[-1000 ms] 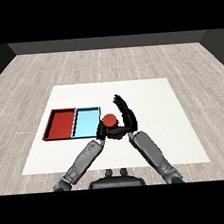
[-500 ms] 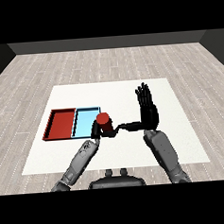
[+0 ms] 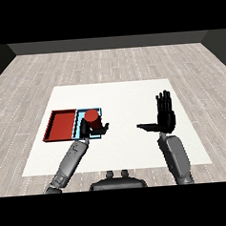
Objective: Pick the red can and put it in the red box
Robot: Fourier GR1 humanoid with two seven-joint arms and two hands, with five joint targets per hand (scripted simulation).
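White table (image 3: 132, 92) on grey plank floor. Nearest, the left hand (image 3: 93, 129) curls round the red can (image 3: 91, 117), carrying it above the blue tray (image 3: 99, 111). Well off to its right, the right hand (image 3: 165, 116) stands flat with straight fingers, holding nothing. Farther left lies the red tray (image 3: 63, 125). Letting go now would likely land the can in the wrong tray.

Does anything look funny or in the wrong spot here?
Nothing is spilled or broken. One thing stands out: the red can, held by the left robot hand, is over the light blue tray, not the red tray beside it. The right robot hand is open, far off to the side.
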